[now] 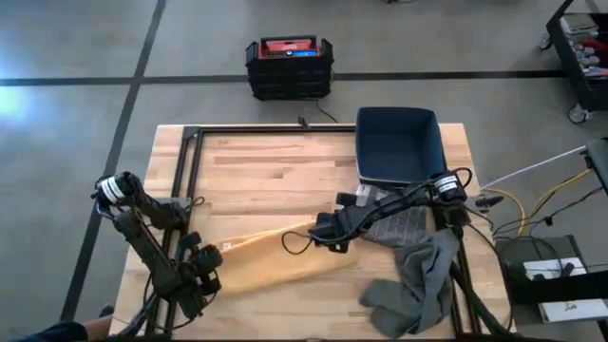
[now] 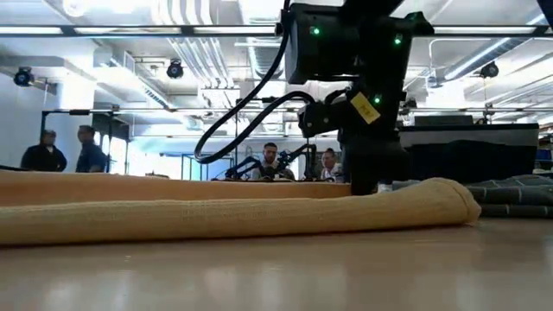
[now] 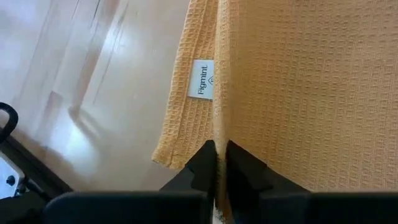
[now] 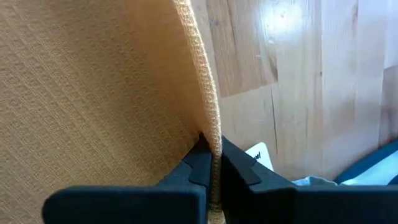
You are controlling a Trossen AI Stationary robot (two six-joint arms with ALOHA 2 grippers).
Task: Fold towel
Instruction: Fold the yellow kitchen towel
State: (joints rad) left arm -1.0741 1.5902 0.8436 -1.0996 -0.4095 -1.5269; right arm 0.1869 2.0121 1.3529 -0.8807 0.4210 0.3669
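- Across the front half of the wooden table [image 1: 266, 171] lies the towel [image 1: 275, 258], a tan-yellow waffle-weave cloth drawn out into a long narrow band that runs from my left gripper [image 1: 211, 275] up toward my right gripper [image 1: 334, 237].
- From table height the towel [image 2: 233, 216] reads as a low rolled ridge with a rounded end at the right — one layer doubled over another, as far as I can see.
- On the left wrist camera the fingers are clenched on the towel's edge [image 3: 292, 93], pinching a fold between them; a small white label [image 3: 201, 79] sits on the hem just beyond (I can read "Figmint" on it).
- On the right wrist camera the right gripper [image 4: 211, 163] is likewise closed on a hemmed edge of the towel [image 4: 93, 87], the cloth rising from between the fingers.
- Hard to make out: from above, both grippers are dark shapes over dark arms, so the grip itself shows only on the wrist cameras.
- Hidden or cut off: the towel's left end runs out of the low view, and the right arm's body blocks the cloth behind it.
- Beside the right arm lies a heap of grey cloths [image 1: 418, 280], with a dark blue bin [image 1: 397, 142] at the table's far edge.
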